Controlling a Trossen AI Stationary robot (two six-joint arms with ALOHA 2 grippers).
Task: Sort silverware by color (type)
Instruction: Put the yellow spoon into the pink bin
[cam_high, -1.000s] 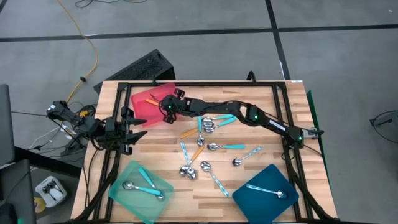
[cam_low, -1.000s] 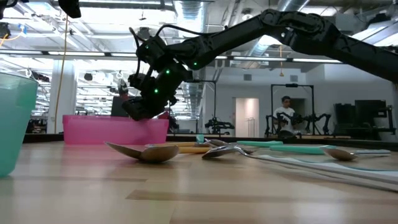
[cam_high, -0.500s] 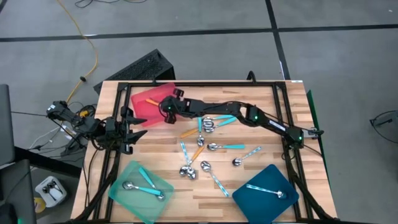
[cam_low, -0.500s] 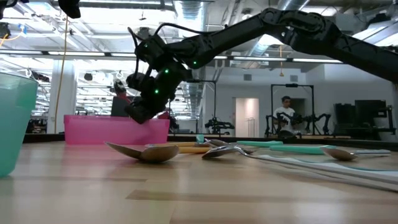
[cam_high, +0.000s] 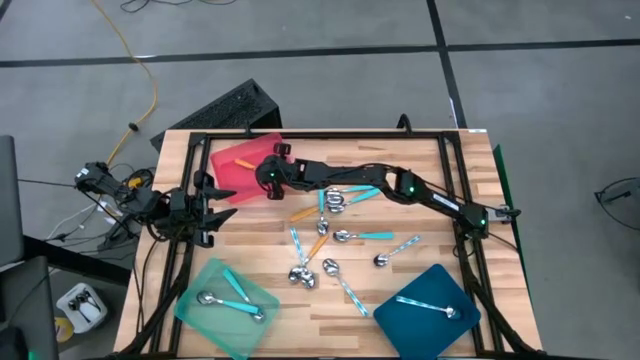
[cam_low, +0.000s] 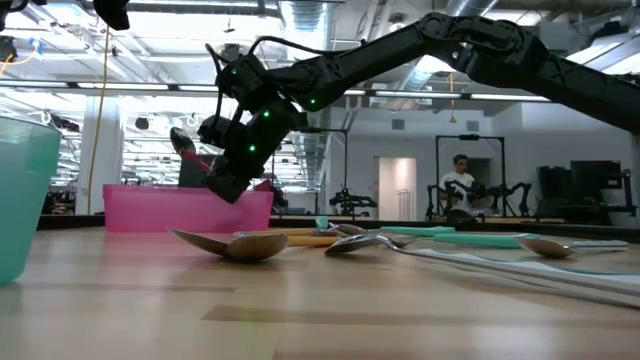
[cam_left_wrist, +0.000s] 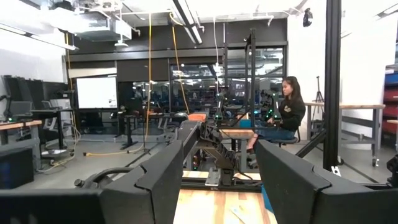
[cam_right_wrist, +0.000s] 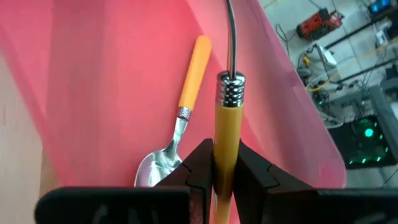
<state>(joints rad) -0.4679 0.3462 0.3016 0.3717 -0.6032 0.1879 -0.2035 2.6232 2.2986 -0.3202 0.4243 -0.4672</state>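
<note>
My right gripper (cam_high: 268, 172) reaches from the table's right over the red tray (cam_high: 232, 168) at the far left and is shut on an orange-handled spoon (cam_right_wrist: 227, 118). The spoon's metal end (cam_low: 182, 142) sticks up past the fingers in the low view. Another orange spoon (cam_right_wrist: 186, 93) lies flat in the red tray. Loose spoons lie mid-table: orange (cam_high: 305, 213), turquoise (cam_high: 365, 236) and pale patterned (cam_high: 397, 250). My left gripper (cam_left_wrist: 217, 180) waits open at the table's left edge, with nothing between its fingers. My right gripper pinches the spoon's orange handle (cam_right_wrist: 225, 134) between its two fingers, with the handle running forward out of them. The fingers slant down from the table's right. The spoon is lifted clear above the red tray, its metal end away from the fingers.
A mint-green tray (cam_high: 190, 290) with turquoise spoons sits at the near left. A dark-blue tray (cam_high: 400, 325) with one spoon sits at the near right. A black frame runs round the table's edges. A person sits far behind in the room.
My right gripper has rolled about its own axis while staying over the red tray. The held spoon has turned with it, so its metal end now sticks up beside the gripper in the low view.
</note>
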